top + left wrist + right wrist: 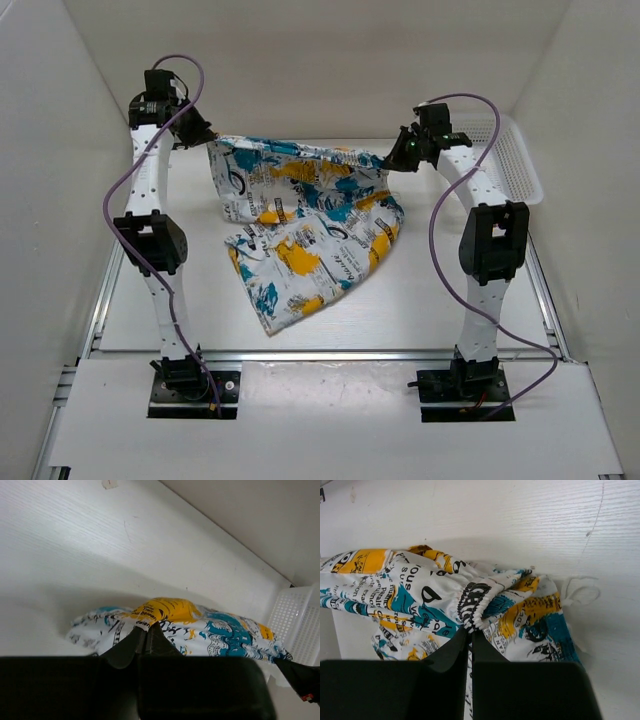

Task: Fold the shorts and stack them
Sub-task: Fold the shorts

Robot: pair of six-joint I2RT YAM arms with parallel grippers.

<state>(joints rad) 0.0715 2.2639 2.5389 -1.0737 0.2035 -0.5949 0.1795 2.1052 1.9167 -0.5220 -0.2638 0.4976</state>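
The shorts (300, 225), white with teal, yellow and black print, hang stretched between my two grippers, and their lower part drapes onto the table. My left gripper (207, 137) is shut on the shorts' left top corner. My right gripper (392, 158) is shut on the right end of the gathered waistband. In the left wrist view the closed left gripper (146, 626) pinches a yellow fold of the shorts (200, 630). In the right wrist view the right gripper (470, 630) clamps the elastic hem of the shorts (420, 600).
A white mesh basket (512, 160) stands at the back right corner, just behind the right arm; it also shows as the basket (295, 620) in the left wrist view. White walls close in the table on three sides.
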